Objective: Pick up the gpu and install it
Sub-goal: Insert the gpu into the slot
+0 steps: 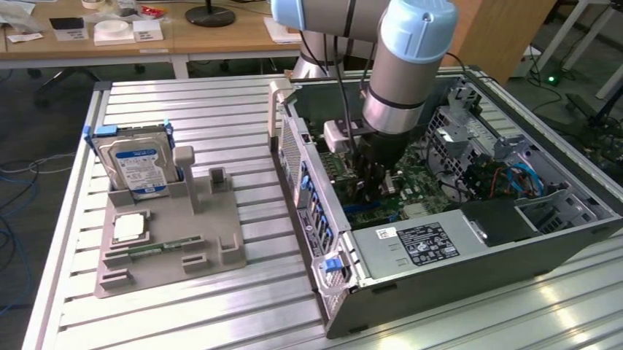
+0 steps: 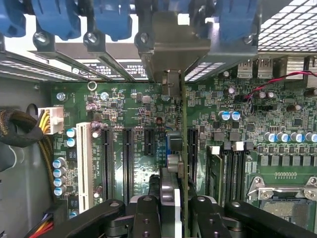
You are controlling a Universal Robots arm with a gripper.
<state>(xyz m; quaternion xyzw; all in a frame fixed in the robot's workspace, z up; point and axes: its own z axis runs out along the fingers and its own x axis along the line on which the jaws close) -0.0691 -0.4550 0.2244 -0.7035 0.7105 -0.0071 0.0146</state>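
My gripper (image 1: 378, 175) is down inside the open computer case (image 1: 331, 284), just above the green motherboard (image 2: 133, 106). It is shut on the gpu (image 2: 184, 129), which the wrist view shows edge-on as a thin dark card standing upright between my fingers (image 2: 144, 214). The card's grey metal bracket (image 2: 174, 45) reaches the case's rear slot openings, beside the blue slot clips (image 2: 111, 17). The card's lower edge is over a blue expansion slot (image 2: 191, 148); I cannot tell whether it is seated.
On the exterior view's left, a grey fixture (image 1: 209, 219) holds a silver hard drive (image 1: 136, 164), a processor chip (image 1: 130, 227) and a green memory stick (image 1: 156, 249). Inside the case are the power supply (image 1: 428, 244), blue cables (image 1: 521, 179) and a drive cage (image 1: 467, 131).
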